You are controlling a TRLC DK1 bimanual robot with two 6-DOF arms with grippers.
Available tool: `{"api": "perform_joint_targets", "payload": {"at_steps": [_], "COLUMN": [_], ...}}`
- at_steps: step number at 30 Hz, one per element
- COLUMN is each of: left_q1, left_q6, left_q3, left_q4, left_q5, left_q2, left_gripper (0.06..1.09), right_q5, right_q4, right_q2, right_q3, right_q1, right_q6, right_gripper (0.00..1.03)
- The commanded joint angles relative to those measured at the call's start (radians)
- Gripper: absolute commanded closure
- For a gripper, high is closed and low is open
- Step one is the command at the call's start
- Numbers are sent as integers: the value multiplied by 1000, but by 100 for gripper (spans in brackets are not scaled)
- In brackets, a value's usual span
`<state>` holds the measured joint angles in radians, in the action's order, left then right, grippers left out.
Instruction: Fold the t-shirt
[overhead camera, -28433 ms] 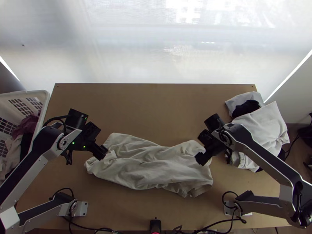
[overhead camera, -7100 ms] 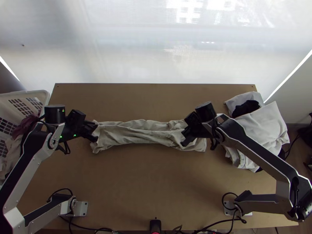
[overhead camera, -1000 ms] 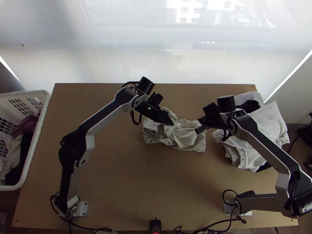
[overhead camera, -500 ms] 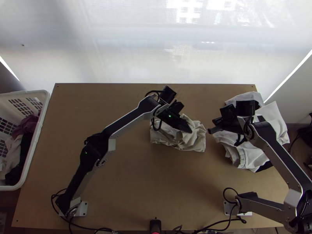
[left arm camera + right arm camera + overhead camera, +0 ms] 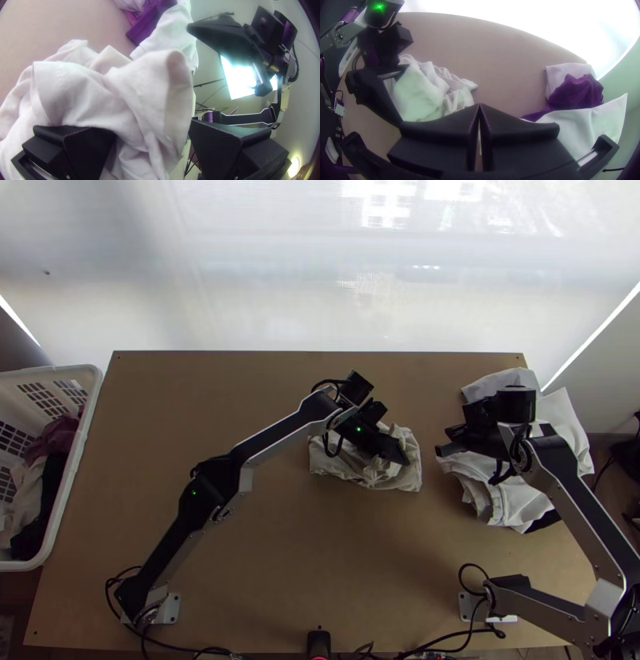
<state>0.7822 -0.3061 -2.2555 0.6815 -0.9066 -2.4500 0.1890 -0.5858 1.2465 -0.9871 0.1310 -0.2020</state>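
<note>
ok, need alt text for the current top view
A pale shirt lies bunched on a wooden table, with the robot's left gripper over it. The right gripper is over the left edge of a pile of clothes on the right. A white laundry basket holding clothes stands at the left.

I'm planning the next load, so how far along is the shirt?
The shirt is gathered into a compact but rumpled bundle. The left gripper is at it, fingers open; the right gripper is shut, away from it. Smoothing and squaring look left to do, then perhaps stacking on the pile.
</note>
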Motion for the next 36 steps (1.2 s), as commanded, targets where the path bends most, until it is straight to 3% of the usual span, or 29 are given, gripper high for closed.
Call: {"api": "perform_joint_targets", "payload": {"at_steps": [1,9,20,23,26,27,30,31,33,35,36], "left_q1": [29,34,-83,-150,-198,-209,-219,-221,-227,-236,-242], "left_q6": [-67,-206,-214,-102,205,245,245,305,317,237,223], "left_q3": [-7,-12,-15,54,80,142,381,401,432,574,637], "left_q4": [-22,-168,-214,-119,190,197,20,26,35,-177,-270], "left_q5": [-63,-61,-60,-60,-48,-3,376,405,564,735,761], "left_q2": [45,143,144,217,243,272,384,388,401,477,514], "left_gripper": [10,10,10,10,10,8,9,10,10,10,12], "right_q5": [1,0,4,46,50,49,49,49,49,49,50], "right_q4": [-2,-2,-6,-8,-6,-6,-5,-5,-3,6,9], "right_q2": [-13,-22,-30,-5,22,37,93,113,143,177,195], "right_q3": [1,4,11,15,15,11,-15,-25,-42,-61,-68], "right_q1": [-13,-22,-18,38,154,191,265,283,320,343,349], "right_q6": [4,4,27,53,53,47,30,32,33,38,36], "right_gripper": [100,100,100,100,100,100,100,100,100,100,100]}}
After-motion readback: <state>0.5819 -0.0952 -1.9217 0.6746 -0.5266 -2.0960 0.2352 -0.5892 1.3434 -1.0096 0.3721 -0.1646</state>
